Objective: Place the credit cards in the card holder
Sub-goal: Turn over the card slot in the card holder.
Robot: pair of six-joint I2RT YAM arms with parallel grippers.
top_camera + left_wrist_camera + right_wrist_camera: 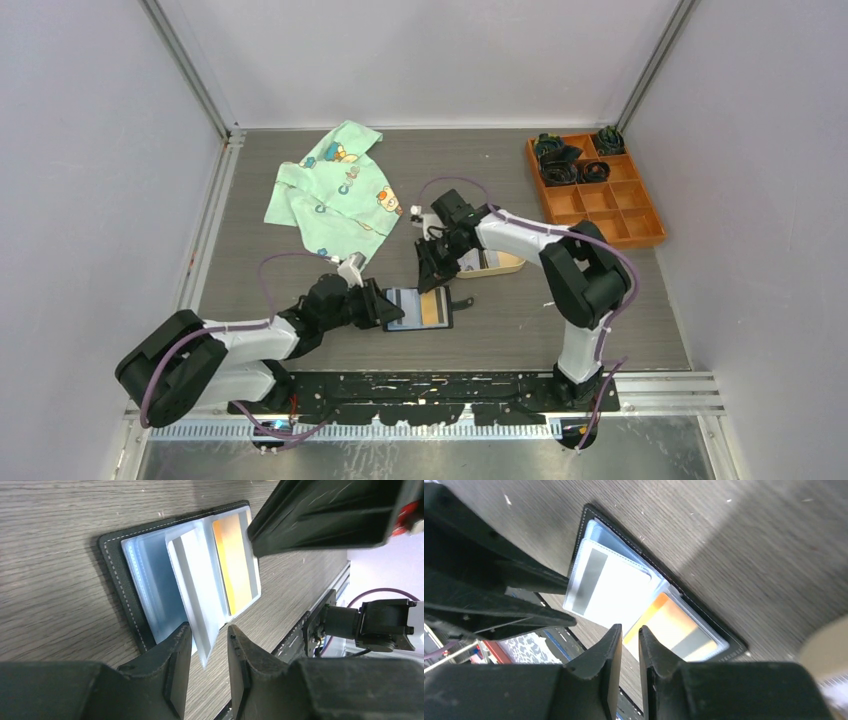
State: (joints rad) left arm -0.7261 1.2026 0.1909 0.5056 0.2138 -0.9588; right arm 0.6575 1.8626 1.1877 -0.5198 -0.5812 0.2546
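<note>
Though two credit cards (232,565) sit sleeved in the open card holder (116,575) at desk (600,300) 6 o'clock, more likely remain; my right gripper (630,630) hangs slightly spread, empty; left gripper (207,630) straddles one, pinch unclear.

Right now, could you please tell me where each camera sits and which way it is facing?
Top external: fixed above and behind the arms, looking down at the table; both arms show, with the left gripper and right gripper at the open card holder.
Left wrist: on the left arm, looking along its own fingers, which flank a clear sleeve.
Right wrist: on the right arm, looking down past its own fingers at the card holder.
Shared: both wrist views show the orange card.
</note>
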